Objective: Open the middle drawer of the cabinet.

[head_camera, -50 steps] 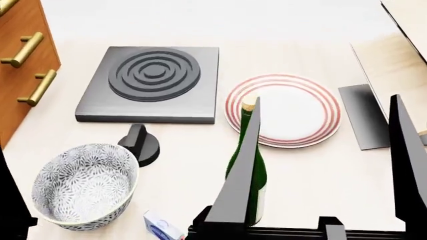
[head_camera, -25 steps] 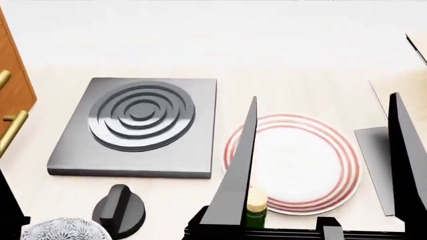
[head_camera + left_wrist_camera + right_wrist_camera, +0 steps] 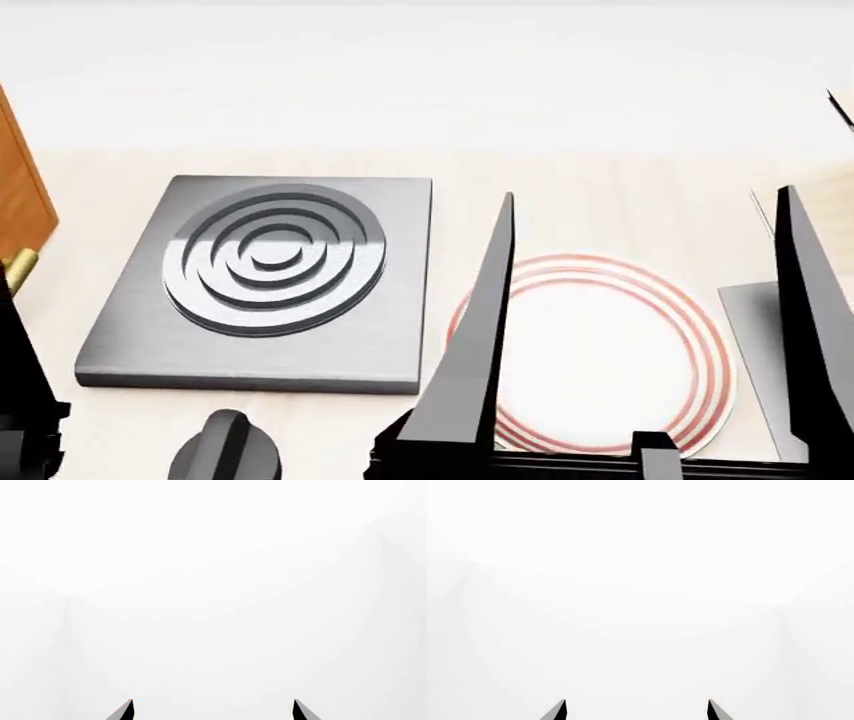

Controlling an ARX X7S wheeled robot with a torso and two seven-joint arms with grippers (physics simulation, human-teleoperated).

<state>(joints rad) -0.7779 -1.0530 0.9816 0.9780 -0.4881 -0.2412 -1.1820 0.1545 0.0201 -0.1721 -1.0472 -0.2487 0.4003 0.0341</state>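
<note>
Grey hotplate [image 3: 260, 282] with ringed top — white plate [image 3: 601, 355] banded in red — pale tabletop [image 3: 587, 200], orange-brown cabinet [image 3: 20, 205].

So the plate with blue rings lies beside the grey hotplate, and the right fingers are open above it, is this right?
Not quite: the plate's rings are red, not blue, as the head view shows. It does lie beside the grey hotplate, and the right gripper's fingers stand open above it.

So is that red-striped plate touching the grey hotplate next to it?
Apart. The head view shows a strip of bare table between the plate and the hotplate, though a gripper finger hides part of it.
</note>
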